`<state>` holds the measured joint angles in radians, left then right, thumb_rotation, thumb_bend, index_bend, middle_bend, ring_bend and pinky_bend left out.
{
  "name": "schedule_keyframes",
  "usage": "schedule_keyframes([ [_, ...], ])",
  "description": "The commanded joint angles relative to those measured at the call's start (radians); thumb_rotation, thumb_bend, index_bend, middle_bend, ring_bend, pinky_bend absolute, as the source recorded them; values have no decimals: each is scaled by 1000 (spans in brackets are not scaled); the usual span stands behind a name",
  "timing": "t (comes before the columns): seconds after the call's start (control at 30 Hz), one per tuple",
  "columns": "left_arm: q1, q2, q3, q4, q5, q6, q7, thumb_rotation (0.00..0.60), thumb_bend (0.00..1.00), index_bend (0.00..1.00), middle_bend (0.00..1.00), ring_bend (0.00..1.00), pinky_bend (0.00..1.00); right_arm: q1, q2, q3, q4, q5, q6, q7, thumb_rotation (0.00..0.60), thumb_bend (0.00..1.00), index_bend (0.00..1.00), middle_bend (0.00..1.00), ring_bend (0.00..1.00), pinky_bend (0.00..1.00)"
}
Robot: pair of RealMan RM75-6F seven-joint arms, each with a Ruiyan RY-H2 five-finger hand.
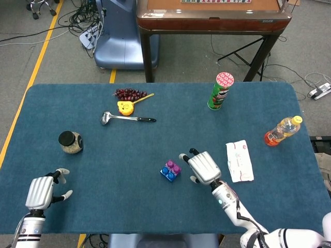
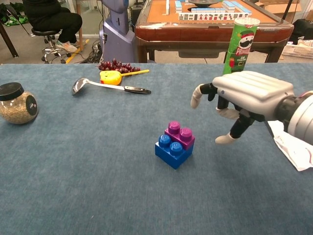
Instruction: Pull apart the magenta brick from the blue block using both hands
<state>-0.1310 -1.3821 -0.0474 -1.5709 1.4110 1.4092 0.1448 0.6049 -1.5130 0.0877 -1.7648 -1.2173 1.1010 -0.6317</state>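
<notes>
The magenta brick (image 2: pixel 179 134) (image 1: pixel 174 165) sits pressed onto the back half of the blue block (image 2: pixel 172 152) (image 1: pixel 168 174) near the middle of the blue table. My right hand (image 2: pixel 244 100) (image 1: pixel 202 167) hovers just right of the pair, fingers spread, holding nothing and not touching them. My left hand (image 1: pixel 41 190) stays at the table's near left corner, far from the bricks, with its fingers loosely apart around nothing; the chest view does not show it.
A glass jar (image 2: pixel 16 105) stands at the left. A ladle (image 2: pixel 105 86), yellow toy with a stick handle and grapes (image 2: pixel 116 65) lie at the back. A green chip can (image 2: pixel 238 45) stands back right. A white packet (image 1: pixel 239 160) and orange bottle (image 1: pixel 281 131) are on the right.
</notes>
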Motion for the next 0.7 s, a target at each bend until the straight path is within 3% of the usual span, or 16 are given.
schedule_keyframes([
  [0.03,-2,0,1,-2,0,-2,4,600,77,456,524,516,730,37,49,24,-39,95,-72,-39,600,0,174,1000,971,1000],
  [0.43,0,9,2,-10,-11,-8,10,600,77,456,524,516,730,242,127,110,1,318,-369,14,600,0,149,1000,966,1000],
  [0.7,-1,4,5,-5,-11,-13,9,600,77,457,524,516,731,366,160,104,26,404,-452,22,600,0,149,1000,966,1000],
])
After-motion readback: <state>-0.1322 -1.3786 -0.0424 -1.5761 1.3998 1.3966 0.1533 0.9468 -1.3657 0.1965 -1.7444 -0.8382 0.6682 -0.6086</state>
